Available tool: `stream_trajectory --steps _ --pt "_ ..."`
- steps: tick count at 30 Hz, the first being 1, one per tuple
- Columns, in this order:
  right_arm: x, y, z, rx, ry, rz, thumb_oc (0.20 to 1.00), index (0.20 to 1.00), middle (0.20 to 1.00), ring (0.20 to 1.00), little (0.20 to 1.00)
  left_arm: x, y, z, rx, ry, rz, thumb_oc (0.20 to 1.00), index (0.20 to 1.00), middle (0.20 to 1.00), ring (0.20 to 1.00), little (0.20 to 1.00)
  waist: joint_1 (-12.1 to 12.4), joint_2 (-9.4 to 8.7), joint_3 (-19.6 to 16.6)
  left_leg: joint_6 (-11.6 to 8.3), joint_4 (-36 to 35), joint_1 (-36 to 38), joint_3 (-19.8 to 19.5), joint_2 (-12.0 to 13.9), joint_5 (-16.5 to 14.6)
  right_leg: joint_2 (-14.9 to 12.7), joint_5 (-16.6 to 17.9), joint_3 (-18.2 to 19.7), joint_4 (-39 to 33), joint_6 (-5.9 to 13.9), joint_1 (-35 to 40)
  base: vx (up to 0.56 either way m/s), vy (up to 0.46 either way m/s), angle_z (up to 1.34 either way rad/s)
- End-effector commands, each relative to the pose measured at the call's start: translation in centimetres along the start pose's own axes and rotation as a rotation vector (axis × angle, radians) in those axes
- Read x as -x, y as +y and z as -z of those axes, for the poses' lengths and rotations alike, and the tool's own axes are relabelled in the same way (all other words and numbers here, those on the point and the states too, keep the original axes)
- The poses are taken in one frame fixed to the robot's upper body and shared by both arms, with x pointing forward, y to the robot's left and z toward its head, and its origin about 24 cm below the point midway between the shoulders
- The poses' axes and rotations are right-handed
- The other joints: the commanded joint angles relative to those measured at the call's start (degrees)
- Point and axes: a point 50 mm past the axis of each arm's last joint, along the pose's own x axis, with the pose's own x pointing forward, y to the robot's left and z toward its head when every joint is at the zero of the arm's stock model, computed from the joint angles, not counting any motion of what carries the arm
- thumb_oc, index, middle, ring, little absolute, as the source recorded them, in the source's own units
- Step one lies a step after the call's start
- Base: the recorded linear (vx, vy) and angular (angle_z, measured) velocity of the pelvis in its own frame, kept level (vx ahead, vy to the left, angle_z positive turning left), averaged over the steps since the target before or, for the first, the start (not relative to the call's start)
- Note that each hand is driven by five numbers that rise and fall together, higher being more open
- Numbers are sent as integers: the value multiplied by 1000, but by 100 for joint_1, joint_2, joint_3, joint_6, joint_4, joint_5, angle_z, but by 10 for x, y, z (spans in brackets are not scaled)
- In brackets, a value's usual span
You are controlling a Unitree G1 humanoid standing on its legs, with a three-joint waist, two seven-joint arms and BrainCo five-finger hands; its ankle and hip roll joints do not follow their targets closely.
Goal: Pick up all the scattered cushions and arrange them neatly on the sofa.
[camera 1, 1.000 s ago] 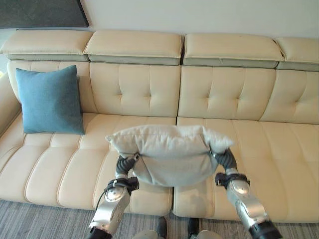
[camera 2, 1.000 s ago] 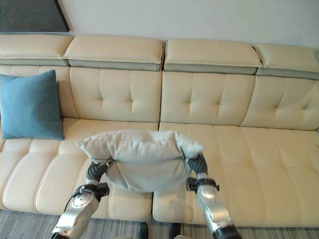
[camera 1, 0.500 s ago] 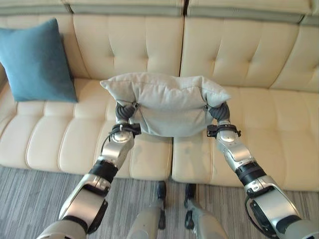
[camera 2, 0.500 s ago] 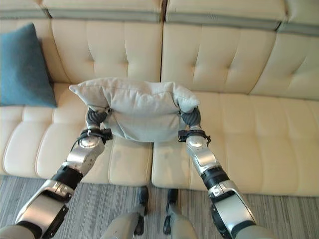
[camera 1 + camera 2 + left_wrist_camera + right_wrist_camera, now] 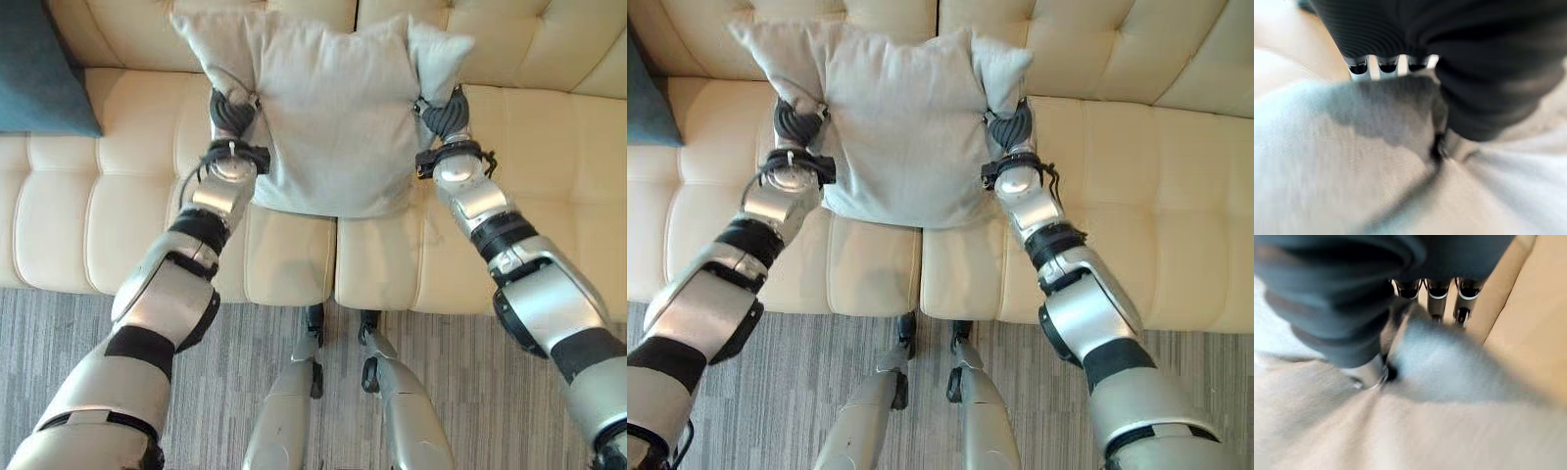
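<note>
1. The grey cushion (image 5: 333, 108) sits in the upper middle of the frame, over the sofa (image 5: 549, 147) seat and short of its backrest, held between both hands.
2. The left hand (image 5: 231, 113) grips it at the upper left corner and the right hand (image 5: 443, 110) at the upper right. In each wrist view the fingers (image 5: 1387, 66) curl over a bunched fold of cloth with the thumb pressed in from the other side, so both hands are closed on the cushion.
3. It looks light and soft. The corners pinch into ears where they are gripped, and the body hangs and sags freely below them. The cover is a matte woven cloth, not slippery, so a pinch should hold. Nothing about it is fragile.
4. Being limp, it will fold if taken by one corner. I judge the two upper corners, or the two side edges, the best places to hold it square.
5. The sofa is cream leather, smooth and slightly glossy, with tufted back panels and ribbed seat pads. A cushion could slide down that surface unless leaned well back.
6. A teal cushion (image 5: 39, 69) of similar square shape stands at the upper left edge of the frame, against the backrest.
7. The floor (image 5: 59, 352) below is grey striped carpet.
</note>
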Motion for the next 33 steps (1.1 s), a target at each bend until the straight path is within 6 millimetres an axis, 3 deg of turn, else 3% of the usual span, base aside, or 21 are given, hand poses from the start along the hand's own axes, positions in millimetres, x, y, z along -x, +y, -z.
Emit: stream_trajectory --steps 1,3,4,5,8,9,12,14,15,16,17,20,21,22,23,24,27,28,30,31,33 --pt "-10 -14 -9 -109 65 26 1000 1000 1000 1000 1000 -9 6 -28 169 -27 27 1000 1000 1000 1000 1000 -20 -51 -142 -413 323 188 209 174 -483 -130 -883 190 533 585 196 57 -10 -3" --pt "-12 -26 1 -253 159 91 1000 1000 1000 1000 1000 -12 19 -18 401 76 -32 1000 1000 1000 1000 1000 -21 -48 -183 -431 187 354 195 176 -506 -99 -897 217 390 602 362 50 3 2" --pt "-12 -27 1 -254 158 92 1000 1000 1000 1000 1000 -12 19 -18 403 75 -32 1000 1000 1000 1000 1000 -24 -47 -181 -426 168 350 196 173 -479 -99 -871 214 367 598 361 59 17 3" --pt "-13 -35 1 -382 175 156 1000 1000 1000 1000 1000 -14 29 -22 573 87 -65 1000 1000 1000 1000 1000 -20 -25 -248 -430 61 539 196 158 -492 -79 -861 219 275 616 543 71 19 0" --pt "-12 -46 0 -530 153 245 1000 1000 1000 1000 1000 -16 45 -20 623 70 -114 1000 1000 1000 1000 1000 -1 30 -306 -427 -89 787 177 132 -498 -65 -850 216 149 630 781 71 30 -6" --pt "-9 -55 5 -686 145 302 1000 1000 1000 1000 1000 -14 53 -15 659 53 -145 1000 1000 1000 1000 1000 5 58 -371 -424 -249 1060 184 131 -512 -59 -842 203 8 639 1017 81 27 -10" --pt "-3 -72 34 -705 173 349 1000 1000 1000 1000 1000 -10 73 8 555 54 -185 1000 1000 1000 1000 1000 44 60 -502 -430 -494 1433 191 128 -509 -52 -803 177 -216 649 1363 84 17 -5" --pt "8 -83 67 -627 208 361 1000 1000 1000 1000 1000 -3 94 25 295 8 -191 1000 1000 1000 1000 1000 85 57 -566 -432 -682 1756 186 134 -514 -44 -796 167 -366 656 1668 61 21 0" --pt "9 -83 68 -626 211 360 1000 1000 1000 1000 1000 -3 94 27 292 10 -191 1000 1000 1000 1000 1000 85 55 -571 -429 -701 1770 189 130 -491 -44 -774 166 -388 653 1685 66 33 -4" --pt "27 -80 99 -498 239 289 1000 1000 1000 1000 1000 14 104 63 116 45 -167 1000 1000 1000 1000 1000 94 39 -671 -422 -801 2034 244 142 -507 -30 -750 172 -537 659 1962 46 28 -3" --pt "38 -80 117 -397 262 226 1000 1000 1000 1000 1000 22 112 79 17 61 -150 1000 1000 1000 1000 1000 93 16 -709 -428 -801 2138 264 147 -541 -12 -752 169 -600 670 2081 36 38 -3" --pt "74 -75 158 -234 322 131 1000 1000 1000 1000 1000 58 117 131 -71 154 -120 1000 1000 1000 1000 1000 97 -18 -888 -412 -801 2338 324 147 -609 6 -705 179 -784 688 2350 35 25 -5" --pt "93 -68 173 -191 347 86 1000 1000 1000 1000 1000 81 112 154 -54 202 -86 1000 1000 1000 1000 1000 90 -6 -938 -407 -801 2459 349 145 -664 9 -705 162 -867 695 2508 10 22 -13" --pt "94 -68 173 -191 348 86 1000 1000 1000 1000 1000 81 112 154 -54 202 -87 1000 1000 1000 1000 1000 86 -8 -956 -405 -801 2435 348 143 -651 7 -694 161 -868 693 2485 12 18 -15" --pt "108 -66 184 -150 369 59 1000 1000 1000 1000 1000 99 113 174 -65 264 -85 1000 1000 1000 1000 1000 87 -11 -1022 -398 -801 2480 359 152 -673 -3 -710 171 -868 701 2527 18 22 -18" --pt "135 -64 204 -124 426 35 1000 1000 1000 1000 1000 136 108 207 -13 381 -81 1000 1000 1000 1000 1000 88 -6 -1164 -389 -801 2561 372 147 -704 -13 -749 163 -868 727 2600 22 31 -11" --pt "178 -62 237 -123 572 31 1000 1000 1000 1000 1000 177 111 239 -5 521 -75 1000 1000 1000 1000 1000 73 17 -1316 -401 -801 2662 357 134 -719 -27 -782 108 -868 729 2734 10 21 -5" --pt "209 -62 259 -126 683 21 1000 1000 1000 1000 1000 203 113 256 0 609 -70 1000 1000 1000 1000 1000 61 11 -1355 -409 -801 2742 333 132 -735 -25 -790 96 -868 724 2840 -29 24 4" --pt "231 -63 272 -131 768 15 1000 1000 1000 1000 1000 224 114 269 -10 685 -53 1000 1000 1000 1000 1000 55 -4 -1434 -408 -801 2774 320 132 -739 -17 -802 92 -868 719 2878 -18 14 8" --pt "231 -63 272 -131 768 15 1000 1000 1000 1000 1000 224 114 269 -10 685 -53 1000 1000 1000 1000 1000 55 -4 -1434 -408 -801 2774 320 132 -739 -17 -802 92 -868 719 2878 -6 16 4" --pt "274 -62 295 -128 929 -25 1000 1000 1000 1000 1000 261 110 291 -53 833 18 1000 1000 1000 1000 1000 58 -21 -1481 -395 -801 2875 311 134 -755 -10 -803 76 -868 722 2979 -22 38 -5"
